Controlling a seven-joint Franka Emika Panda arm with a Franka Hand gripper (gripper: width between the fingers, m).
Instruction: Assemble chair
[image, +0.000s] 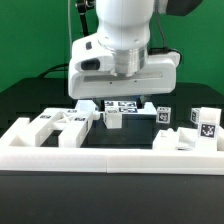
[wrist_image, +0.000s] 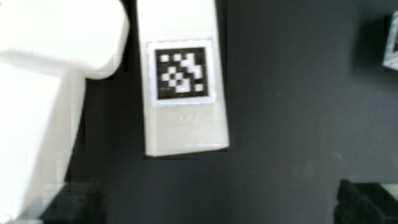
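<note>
The chair is in loose white tagged pieces on the black table. In the wrist view a long narrow white piece (wrist_image: 183, 90) with one square tag lies beside a broad white slab (wrist_image: 50, 110). Below that long piece my gripper (wrist_image: 217, 205) stands open, its dark fingertips (wrist_image: 68, 205) far apart with only bare table between them. In the exterior view the gripper (image: 117, 100) hangs low over the middle of the row of parts, just above a small white block (image: 114, 119). More chair pieces lie at the exterior view's left (image: 60, 126) and right (image: 205, 122).
A long low white barrier wall (image: 110, 157) runs along the front and turns up at both ends. A small tagged block (image: 161, 114) and a flat tagged piece (image: 126, 104) sit close behind the gripper. A green backdrop stands behind the table.
</note>
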